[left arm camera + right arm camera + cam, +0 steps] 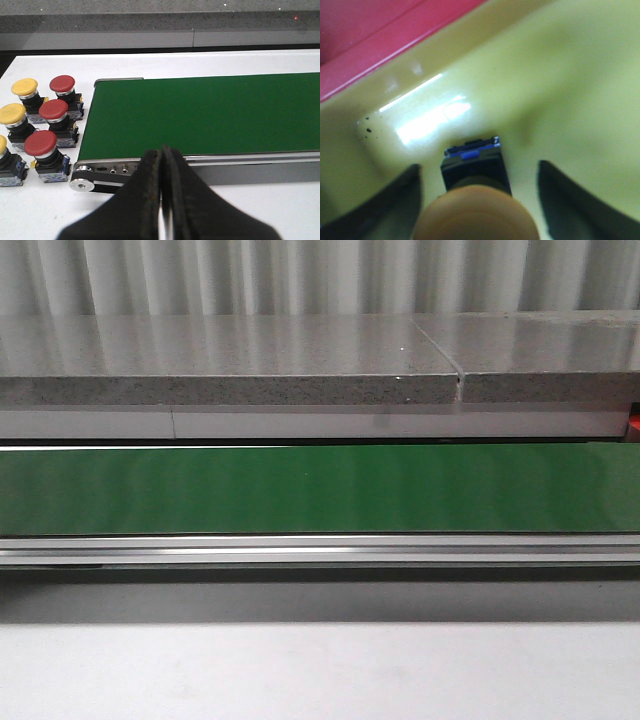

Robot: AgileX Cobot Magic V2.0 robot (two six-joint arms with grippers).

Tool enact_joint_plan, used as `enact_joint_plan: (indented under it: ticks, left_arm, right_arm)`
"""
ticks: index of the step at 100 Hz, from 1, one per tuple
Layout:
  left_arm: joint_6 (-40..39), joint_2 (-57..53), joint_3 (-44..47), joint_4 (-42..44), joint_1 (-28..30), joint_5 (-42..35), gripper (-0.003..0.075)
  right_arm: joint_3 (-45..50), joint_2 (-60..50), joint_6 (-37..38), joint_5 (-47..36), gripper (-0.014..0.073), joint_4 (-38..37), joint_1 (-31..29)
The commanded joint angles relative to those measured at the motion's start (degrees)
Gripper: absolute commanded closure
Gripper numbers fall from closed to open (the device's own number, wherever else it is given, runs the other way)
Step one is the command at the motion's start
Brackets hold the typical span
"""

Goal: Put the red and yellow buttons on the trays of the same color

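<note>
Right wrist view first: right gripper (pixel 479 200) is hanging low over the yellow tray (pixel 570 75), jaws spread wide, one finger (pixel 380 205) at lower left of the frame, the other at lower right. Between them a yellow button (pixel 476 200) is sitting on the tray floor, cap toward the lens, dark body with a blue tab behind it. Neither finger is touching it, so we are reading this one as placed. The red tray (pixel 365 35) is filling the upper left corner, just beside the yellow one.

Left wrist view: left gripper (pixel 162 170) is sitting bottom centre with its jaws pressed together, holding nothing, wrist angled down toward the belt (pixel 205 112). Left of the belt the waiting buttons are standing upright in a cluster: near red button (pixel 40 143), then another red (pixel 53 110), then the far red (pixel 62 84); yellows (pixel 12 114) and (pixel 24 87) are further left, one more cut off by the edge.

Handling, as we are judging it: rigid plastic-and-metal switches, light, not fragile. The domed caps are looking smooth and slippery, so we are advising a grip on the squarish body or the collar under the cap. They are packed close, so fingers need to go in narrow.

Front view is showing only belt and a grey ledge (pixel 230 360); no arms or buttons there.
</note>
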Motion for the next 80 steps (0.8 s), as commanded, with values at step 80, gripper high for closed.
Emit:
enact_joint_plan:
  ticks: [80]
  left_arm:
    - [-0.1, 0.5, -1.7, -1.2, -0.4, -4.4, 0.074]
  right_arm:
    - [-3.3, -36.0, -3.1, 4.3, -0.0031, -0.4, 17.8]
